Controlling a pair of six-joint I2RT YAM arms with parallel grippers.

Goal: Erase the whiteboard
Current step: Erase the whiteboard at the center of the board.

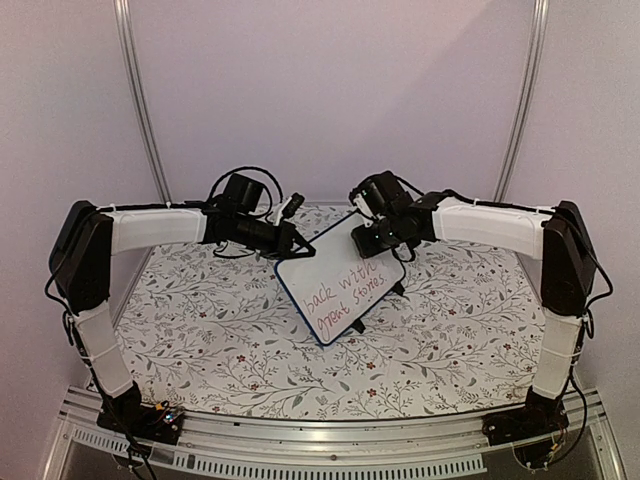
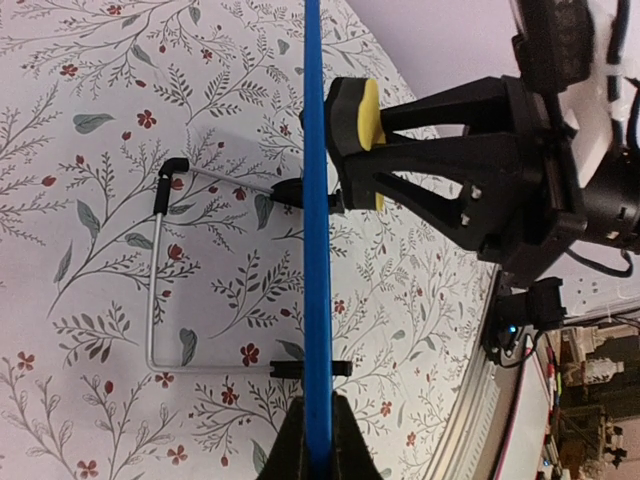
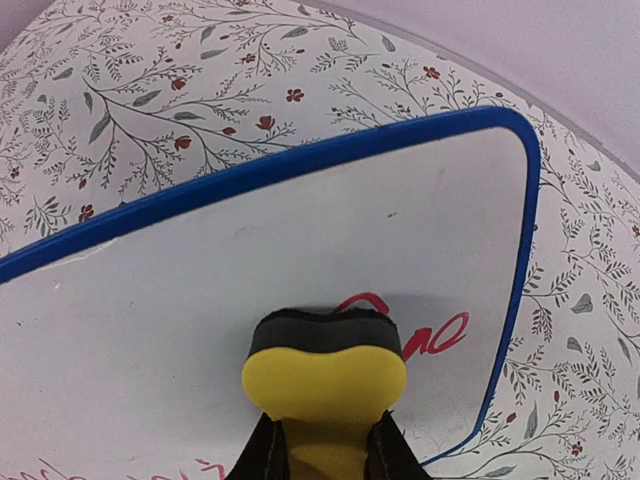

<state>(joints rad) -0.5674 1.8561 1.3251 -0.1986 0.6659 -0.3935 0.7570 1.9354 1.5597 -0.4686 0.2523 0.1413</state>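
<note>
Blue-framed and white, the whiteboard (image 1: 340,282) is at the middle of the floral-patterned counter (image 1: 200,330), turned so that its corners point like a diamond; from above, handwriting in red and a darker colour runs across its face from 7 o'clock up toward 1 o'clock.

At the board's 10 o'clock corner the left end effector (image 1: 300,250) is closed on the frame; its wrist camera sees the board edge-on as a thin blue line, with the two dark fingers (image 2: 345,445) pinched flat against either side of that line at 6 o'clock.

At the board's 1 o'clock the right end effector (image 1: 385,240) is clamped tight on a yellow eraser (image 3: 325,375) with a dark pad layer; in the right wrist view the pad presses on the white surface, and red strokes show just beside it at 3 o'clock; the board's rounded blue corner curves round at 2 o'clock.

In the left wrist view the eraser touches the writing side of the board at 1 o'clock; on the other side a bent wire leg (image 2: 160,290) with a black tip juts out toward 9 o'clock over the counter; I cannot tell whether it rests on the counter or hangs just above it.
</note>
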